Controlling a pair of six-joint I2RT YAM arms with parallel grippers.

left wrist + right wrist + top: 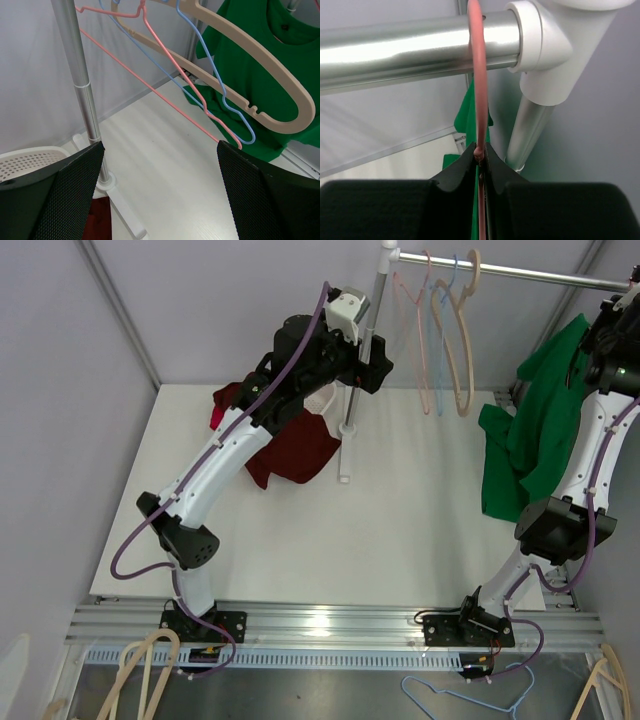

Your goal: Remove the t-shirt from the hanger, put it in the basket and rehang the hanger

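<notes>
Bright, even, diffuse light; soft faint shadows on the table [420, 540]. Glare streak along the rail [410, 50] above the right jaws; the hanger [478, 100] between them fairly sharp. Dark blur on right fingers [380, 210]. Soft focus on left fingers [55, 200]; table beyond crisp.

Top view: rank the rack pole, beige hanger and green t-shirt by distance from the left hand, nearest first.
1. rack pole, right beside the left hand.
2. beige hanger, mid-rail to its right.
3. green t-shirt, far right end.
</notes>
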